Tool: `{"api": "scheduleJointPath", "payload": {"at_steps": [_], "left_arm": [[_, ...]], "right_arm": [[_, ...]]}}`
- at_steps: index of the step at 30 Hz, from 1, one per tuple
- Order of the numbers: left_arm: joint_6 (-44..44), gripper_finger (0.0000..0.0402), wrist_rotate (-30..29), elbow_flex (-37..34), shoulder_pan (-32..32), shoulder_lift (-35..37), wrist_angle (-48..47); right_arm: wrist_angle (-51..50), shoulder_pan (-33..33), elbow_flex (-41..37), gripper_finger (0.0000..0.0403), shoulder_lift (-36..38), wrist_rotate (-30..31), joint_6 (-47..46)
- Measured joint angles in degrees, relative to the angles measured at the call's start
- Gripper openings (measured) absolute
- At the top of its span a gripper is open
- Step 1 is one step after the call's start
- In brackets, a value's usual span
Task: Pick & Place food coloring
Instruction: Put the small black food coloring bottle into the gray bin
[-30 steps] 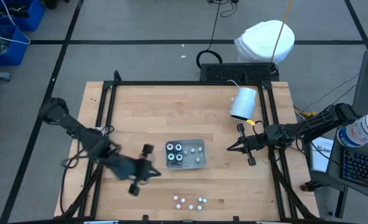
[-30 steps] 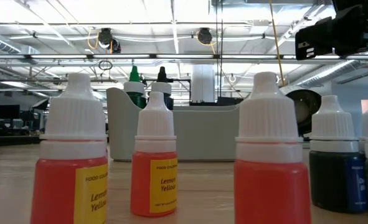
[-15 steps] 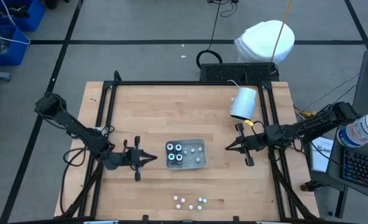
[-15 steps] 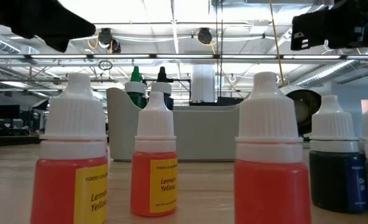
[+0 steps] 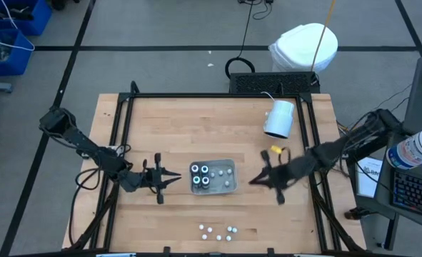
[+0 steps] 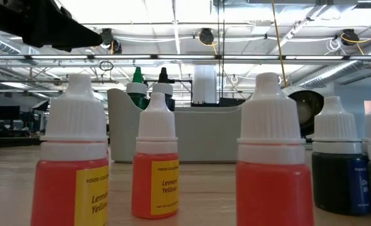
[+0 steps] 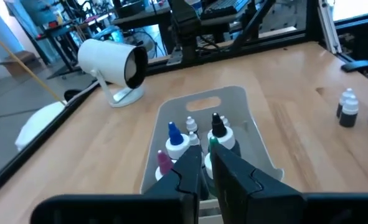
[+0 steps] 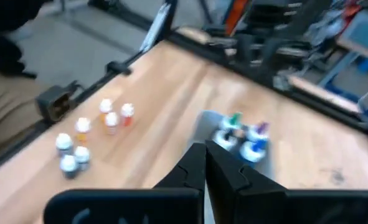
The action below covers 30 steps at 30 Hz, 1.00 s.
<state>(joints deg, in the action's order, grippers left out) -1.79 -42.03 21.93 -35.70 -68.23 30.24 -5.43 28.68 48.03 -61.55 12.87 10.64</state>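
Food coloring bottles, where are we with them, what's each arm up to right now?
Four food coloring bottles stand in the grey tray mid-table; several more sit loose near the front edge. The left gripper hangs just left of the tray, pointed at it, fingers nearly together and holding nothing. The right gripper is right of the tray, shut and empty, also aimed at it. A white cylindrical device lies toward the back right.

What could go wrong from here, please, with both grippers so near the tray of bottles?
1. The left gripper and right gripper both point at the grey tray from opposite sides; they might collide.
2. The bottles in the tray stand packed together, so a finger could topple neighbours.
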Motion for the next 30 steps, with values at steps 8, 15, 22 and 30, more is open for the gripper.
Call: {"api": "scheduleJointPath", "payload": {"at_steps": [8, 15, 22, 30], "left_arm": [[-0.51, 0.0047, 0.03, -0.02, 0.0, 0.0, 0.29], [-0.62, 0.0047, 0.54, -0.02, 0.0, 0.0, 3.08], [-3.71, 0.0047, 0.56, -0.02, 0.0, 0.0, 4.33], [-4.7, 0.0047, 0.56, -0.02, 0.0, 0.0, 4.31]], "right_arm": [[-5.67, 9.48, 16.34, 0.0, -21.76, 5.81, -11.2], [-2.9, 12.69, 17.92, 0.0029, -30.79, 9.77, -18.6], [4.86, 13.85, 17.92, 0.0129, -36.73, 9.59, -19.99], [6.47, 16.14, 17.9, 0.019, -41.83, 9.39, -26.09]]}}
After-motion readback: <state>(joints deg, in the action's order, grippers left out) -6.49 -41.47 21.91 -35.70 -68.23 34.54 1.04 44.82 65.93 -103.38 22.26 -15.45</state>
